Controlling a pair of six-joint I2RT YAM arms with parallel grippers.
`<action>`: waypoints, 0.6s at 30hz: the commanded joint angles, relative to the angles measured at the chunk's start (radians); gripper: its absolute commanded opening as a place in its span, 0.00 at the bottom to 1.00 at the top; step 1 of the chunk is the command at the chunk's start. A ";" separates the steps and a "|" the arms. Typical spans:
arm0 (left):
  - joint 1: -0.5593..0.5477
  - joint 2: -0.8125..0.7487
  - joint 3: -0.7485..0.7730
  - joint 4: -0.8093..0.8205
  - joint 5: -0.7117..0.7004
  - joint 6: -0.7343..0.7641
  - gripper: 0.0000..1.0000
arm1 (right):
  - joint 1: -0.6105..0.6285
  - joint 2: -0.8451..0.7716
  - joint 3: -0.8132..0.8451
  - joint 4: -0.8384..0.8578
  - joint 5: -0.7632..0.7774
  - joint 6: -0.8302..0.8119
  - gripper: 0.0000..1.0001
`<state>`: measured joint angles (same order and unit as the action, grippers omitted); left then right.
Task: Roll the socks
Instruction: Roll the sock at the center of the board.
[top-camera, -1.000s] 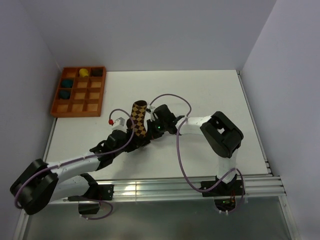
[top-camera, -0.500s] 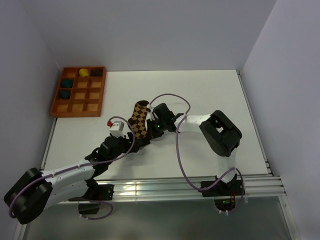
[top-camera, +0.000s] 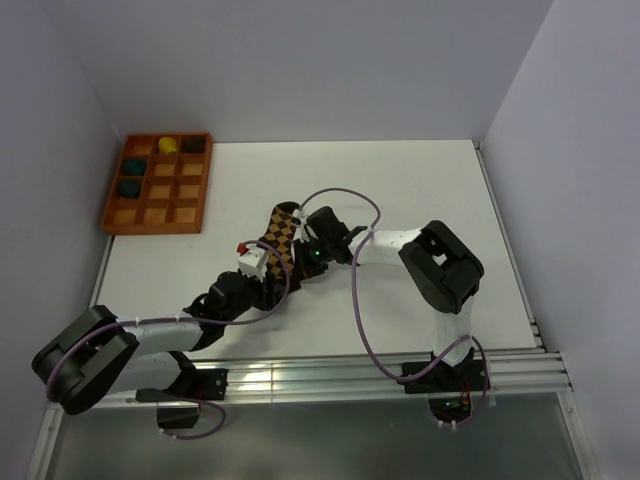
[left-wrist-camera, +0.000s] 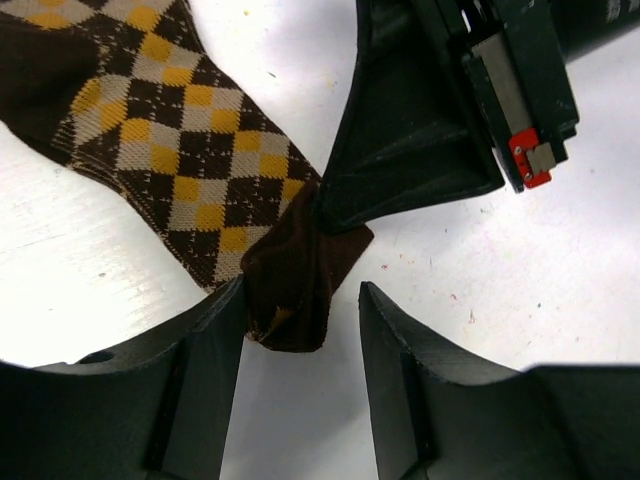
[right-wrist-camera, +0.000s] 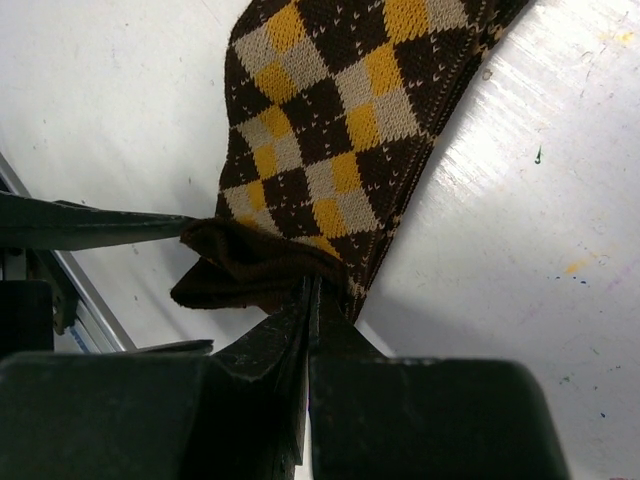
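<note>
Argyle sock (top-camera: 283, 232) is lying on the table (top-camera: 400, 180), left of centre. Right gripper (right-wrist-camera: 308, 292) jaws are clenching its dark brown toe end. Left gripper (left-wrist-camera: 300, 305) jaws are sitting released, straddling that same end.

Both the left arm (top-camera: 150, 330) and the right arm (top-camera: 400, 243) are made of white tubes and bulky black joints, and each carries a thin purple cable (top-camera: 357, 300) in loose loops. A small green light (top-camera: 317, 253) shines near the right wrist, and the left wrist bears a white block (top-camera: 252, 262) with a red dot (top-camera: 241, 247). The fingers (left-wrist-camera: 200, 380) of the left tool (left-wrist-camera: 303, 310) are matt black.
</note>
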<state>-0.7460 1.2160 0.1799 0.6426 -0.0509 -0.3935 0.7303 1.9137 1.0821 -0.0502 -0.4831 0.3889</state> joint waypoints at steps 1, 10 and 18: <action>-0.003 0.028 0.038 0.072 0.060 0.044 0.53 | -0.005 0.010 -0.024 -0.096 0.017 -0.033 0.00; 0.002 0.071 0.061 0.062 0.098 0.038 0.45 | -0.028 -0.011 -0.045 -0.100 0.020 -0.039 0.00; 0.000 0.114 0.093 0.020 0.115 0.038 0.40 | -0.057 -0.030 -0.062 -0.103 0.014 -0.041 0.00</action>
<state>-0.7456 1.3224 0.2375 0.6460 0.0330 -0.3744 0.6903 1.8965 1.0538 -0.0673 -0.5175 0.3836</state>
